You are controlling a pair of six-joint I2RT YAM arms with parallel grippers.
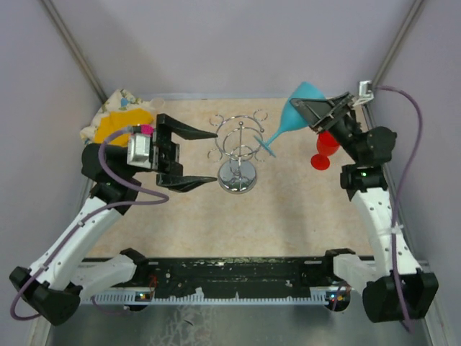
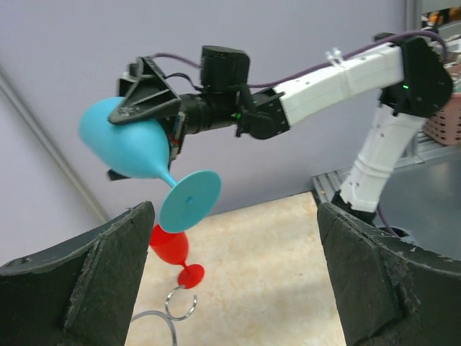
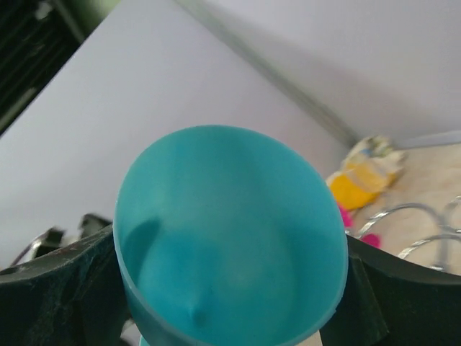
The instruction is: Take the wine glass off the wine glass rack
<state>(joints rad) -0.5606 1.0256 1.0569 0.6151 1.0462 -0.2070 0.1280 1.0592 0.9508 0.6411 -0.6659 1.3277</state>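
The right gripper [image 1: 305,114] is clamped on the bowl of the blue wine glass [image 1: 299,99], holding it tilted in the air at the far right, with its foot pointing down toward the wine glass rack [image 1: 238,176]. From the left wrist the foot hangs clear above a wire loop. The left gripper [image 1: 210,157] is spread wide and holds nothing, just left of the rack. A red glass [image 1: 325,148] stands on the table [image 1: 288,216] at the right.
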